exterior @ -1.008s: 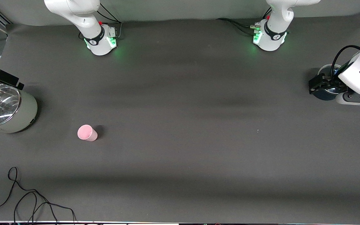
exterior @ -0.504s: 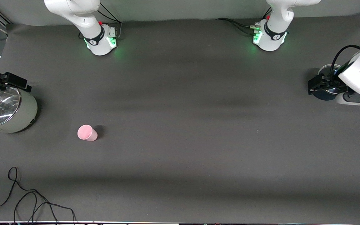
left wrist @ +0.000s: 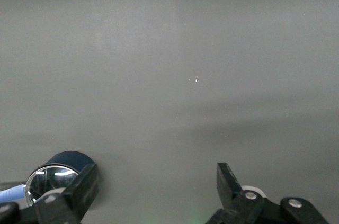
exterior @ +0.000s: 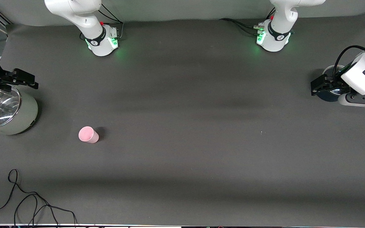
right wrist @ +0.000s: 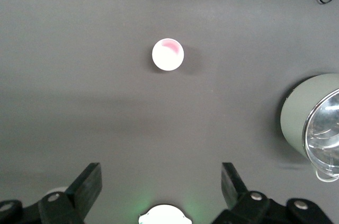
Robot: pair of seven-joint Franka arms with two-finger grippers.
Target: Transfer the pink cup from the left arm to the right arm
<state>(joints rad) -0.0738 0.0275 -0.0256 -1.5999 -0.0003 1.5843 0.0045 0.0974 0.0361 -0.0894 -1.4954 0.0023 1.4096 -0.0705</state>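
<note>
The pink cup [exterior: 88,135] stands upright on the desk [exterior: 182,126] toward the right arm's end, near the lidded pot [exterior: 5,112]. The right gripper [exterior: 21,79] hangs released over that pot's edge, much closer. The left gripper [exterior: 320,86], also released, waits over a dark blue pot [left wrist: 58,173], well apart.

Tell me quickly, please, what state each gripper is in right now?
Left gripper: open, empty, beside the dark pot.
Right gripper: open, empty, above the grey pot.
</note>
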